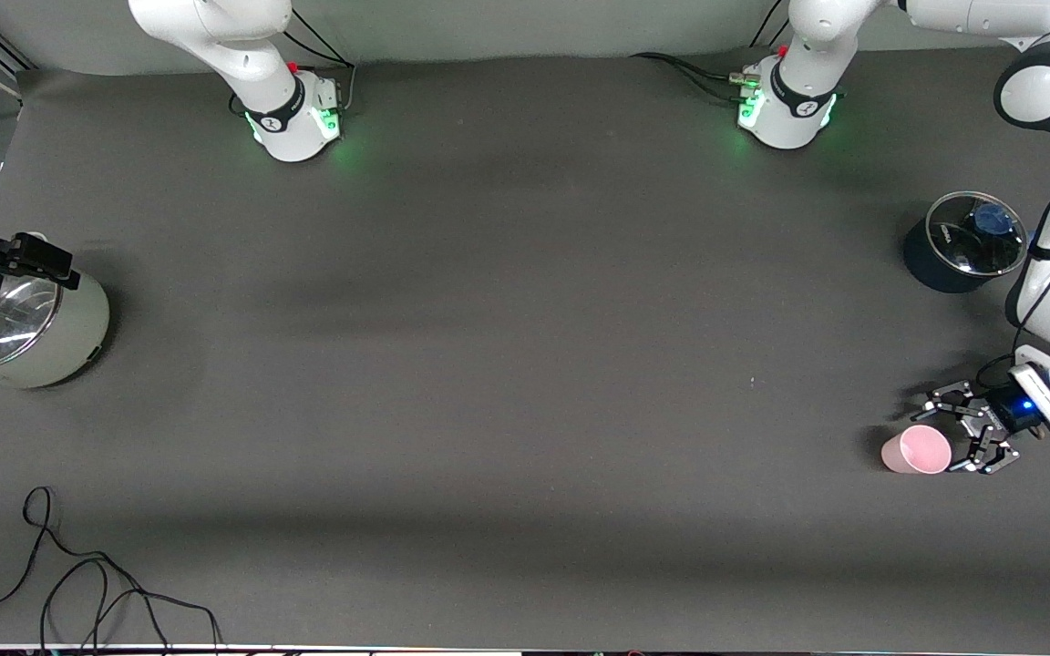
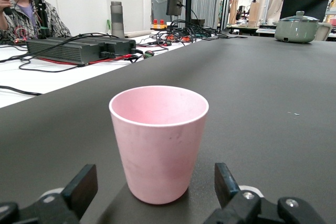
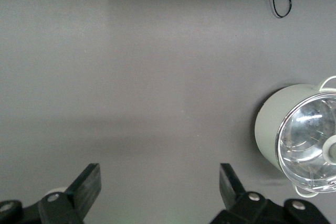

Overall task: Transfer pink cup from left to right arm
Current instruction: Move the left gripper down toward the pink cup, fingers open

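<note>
pink cup (image 1: 916, 450): small, tapered, pale pink, no handle. stood upright on the dark surface (image 1: 507, 346), mouth up and nothing seen inside, at the left arm's end of the surface and nearer to the front camera than the dark pot. in the left wrist view the cup (image 2: 158, 142) sat between the two black fingers (image 2: 80, 188), with a gap on each side; no contact seen.

left pincer (image 1: 964, 430): low at the surface just beside the cup, jaws spread wide apart and reaching around the cup's side. nothing gripped.

dark pot (image 1: 961, 244): round, dark-walled, glass lid with a blue knob. stood at the left arm's end, farther from the front camera than the cup and well apart from it, close by the left arm.

right pincer (image 1: 28, 258): up in the air at the right arm's end of the surface, over the edge of the pale green pot. in the right wrist view its fingers (image 3: 90, 182) stood wide apart with bare surface between them; nothing held. this arm waited.

pale green pot (image 1: 28, 330): round, light handles, domed glass lid. stood at the right arm's end.

black cable (image 1: 87, 583): loose loops on the surface at the right arm's end, nearer to the front camera than the green pot.
</note>
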`<state>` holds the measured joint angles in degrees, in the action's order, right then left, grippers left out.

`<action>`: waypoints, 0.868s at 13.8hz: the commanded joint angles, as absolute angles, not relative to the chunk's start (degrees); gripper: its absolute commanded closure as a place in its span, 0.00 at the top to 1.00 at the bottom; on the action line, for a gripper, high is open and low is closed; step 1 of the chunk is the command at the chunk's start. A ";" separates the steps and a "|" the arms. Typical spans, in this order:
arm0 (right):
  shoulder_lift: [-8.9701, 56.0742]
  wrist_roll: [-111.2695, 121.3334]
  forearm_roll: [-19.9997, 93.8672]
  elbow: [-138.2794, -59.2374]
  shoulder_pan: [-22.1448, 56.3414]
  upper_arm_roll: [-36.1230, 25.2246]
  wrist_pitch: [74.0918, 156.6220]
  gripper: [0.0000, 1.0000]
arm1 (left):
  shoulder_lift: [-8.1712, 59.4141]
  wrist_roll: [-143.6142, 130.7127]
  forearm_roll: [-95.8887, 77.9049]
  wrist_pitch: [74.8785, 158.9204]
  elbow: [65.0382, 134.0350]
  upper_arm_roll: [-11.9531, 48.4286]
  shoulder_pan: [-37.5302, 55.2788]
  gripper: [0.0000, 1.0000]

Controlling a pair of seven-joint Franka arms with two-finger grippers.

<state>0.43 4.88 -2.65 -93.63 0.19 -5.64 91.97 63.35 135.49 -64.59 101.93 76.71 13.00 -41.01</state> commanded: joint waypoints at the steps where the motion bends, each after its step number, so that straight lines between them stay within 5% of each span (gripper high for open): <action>1: 0.53 5.71 -2.11 -93.08 -0.18 -5.62 90.70 1.00 | 63.98 136.85 -65.92 102.22 76.47 12.74 -39.73 0.99; 12: 0.53 5.71 -2.11 -93.08 -0.18 -5.62 90.53 1.00 | 64.07 137.02 -66.01 104.77 77.08 12.74 -37.97 0.99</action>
<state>0.43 4.90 -2.65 -93.63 0.19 -5.66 91.17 64.11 135.50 -64.98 104.27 76.75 12.99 -38.24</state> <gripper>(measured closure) 0.000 0.004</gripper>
